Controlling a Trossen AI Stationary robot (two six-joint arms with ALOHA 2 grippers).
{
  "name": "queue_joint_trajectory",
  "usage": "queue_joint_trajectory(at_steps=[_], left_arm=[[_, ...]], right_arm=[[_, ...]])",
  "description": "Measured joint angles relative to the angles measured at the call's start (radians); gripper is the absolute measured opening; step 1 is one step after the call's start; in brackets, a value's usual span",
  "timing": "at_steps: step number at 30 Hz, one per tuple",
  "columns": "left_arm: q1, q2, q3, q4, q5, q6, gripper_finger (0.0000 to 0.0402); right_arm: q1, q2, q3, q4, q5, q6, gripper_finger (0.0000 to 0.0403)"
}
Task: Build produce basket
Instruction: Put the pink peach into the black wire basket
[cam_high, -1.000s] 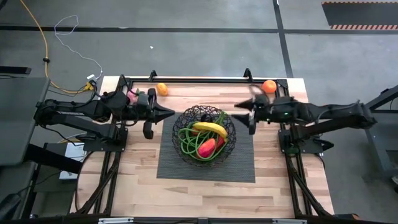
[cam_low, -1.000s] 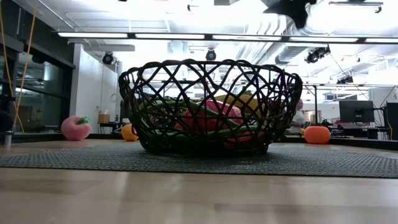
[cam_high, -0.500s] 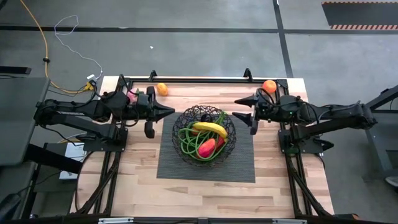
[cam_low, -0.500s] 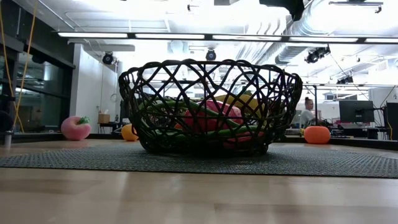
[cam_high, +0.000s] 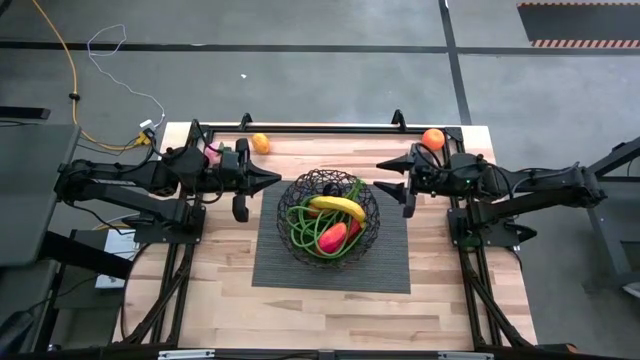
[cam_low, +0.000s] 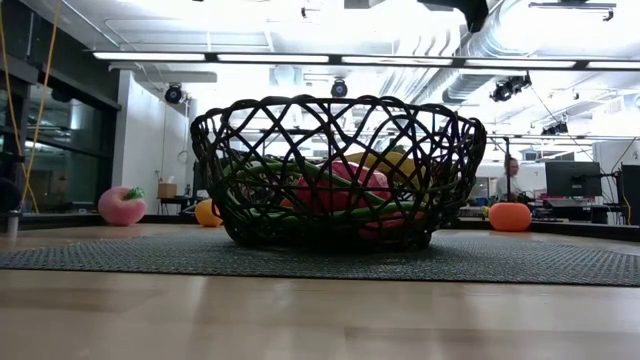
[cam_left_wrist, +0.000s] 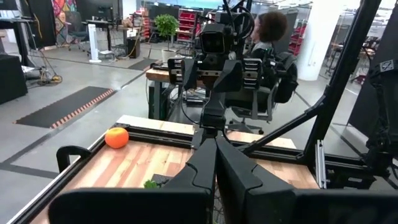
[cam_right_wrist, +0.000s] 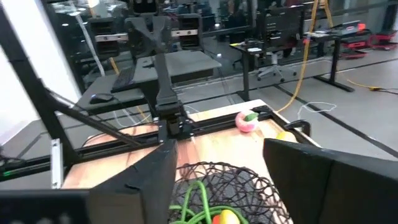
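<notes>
Black criss-crossing wire mesh forms the round basket (cam_high: 329, 213), which is sitting in the middle of a flat dark ribbed mat (cam_high: 385, 262) on the pale wooden bench (cam_high: 215, 290). Inside the basket are lying a yellow banana (cam_high: 338, 206), a red pepper (cam_high: 334, 237) and long green beans (cam_high: 301, 228).

Three pieces of produce are lying outside the basket, all toward the bench's far edge. A small orange (cam_high: 433, 138) is resting at the far right corner, beyond and to the right of the basket. An oval yellow-orange (cam_high: 260, 143) fruit is lying beyond and to the left of the basket, and the pink peach (cam_low: 122, 205) sits further left, largely covered by the left arm in the high view.

The right gripper (cam_high: 393, 175) is hovering just right of the basket rim, pointing toward the basket, its fingers spread partway and holding nothing. The corner orange is lying behind that gripper, beside its wrist, so the right arm is the nearer one and would need to draw back and turn away from the basket to reach it.

The left gripper (cam_high: 268, 180) is hovering just left of the basket, fully closed and empty; it is the nearer one to the oval fruit and the peach.
</notes>
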Motion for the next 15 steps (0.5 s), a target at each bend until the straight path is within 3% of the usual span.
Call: queue_joint_trajectory(at_steps=[3, 8, 15], left_arm=[[0.0, 0.0, 0.0, 0.0, 0.0, 0.0, 0.0], [0.0, 0.0, 0.0, 0.0, 0.0, 0.0, 0.0], [0.0, 0.0, 0.0, 0.0, 0.0, 0.0, 0.0]], right_arm=[[0.0, 0.0, 0.0, 0.0, -0.031, -0.016, 0.0161], [0.0, 0.0, 0.0, 0.0, -0.093, -0.024, 0.0027], [0.0, 0.0, 0.0, -0.002, -0.17, -0.005, 0.0007]])
